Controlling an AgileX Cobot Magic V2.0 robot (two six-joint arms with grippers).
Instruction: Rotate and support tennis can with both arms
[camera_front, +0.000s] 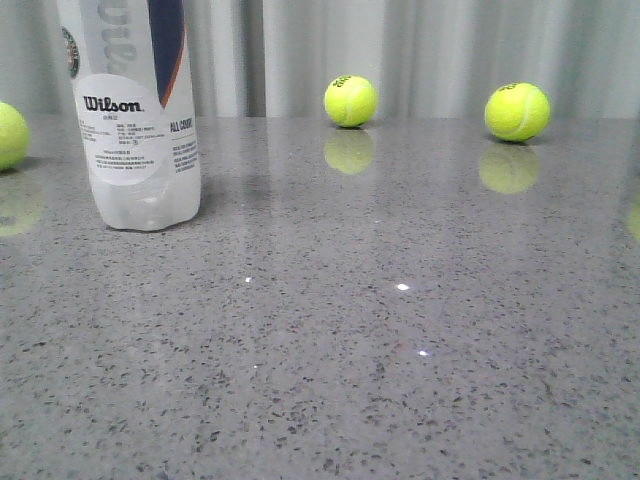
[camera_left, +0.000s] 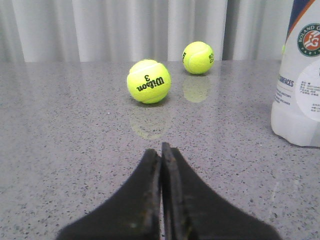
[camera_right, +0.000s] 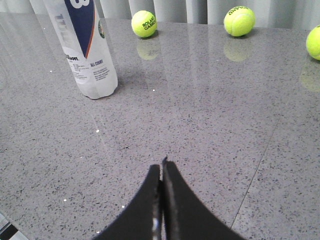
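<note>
The tennis can stands upright on the grey speckled table at the far left in the front view, its top cut off by the frame. It also shows in the left wrist view and in the right wrist view. Neither arm shows in the front view. My left gripper is shut and empty, low over the table, well short of the can. My right gripper is shut and empty, over bare table, far from the can.
Yellow-green tennis balls lie along the back of the table: one at the left edge, one in the middle, one at the right. A ball marked Wilson 3 lies ahead of the left gripper. A grey curtain hangs behind.
</note>
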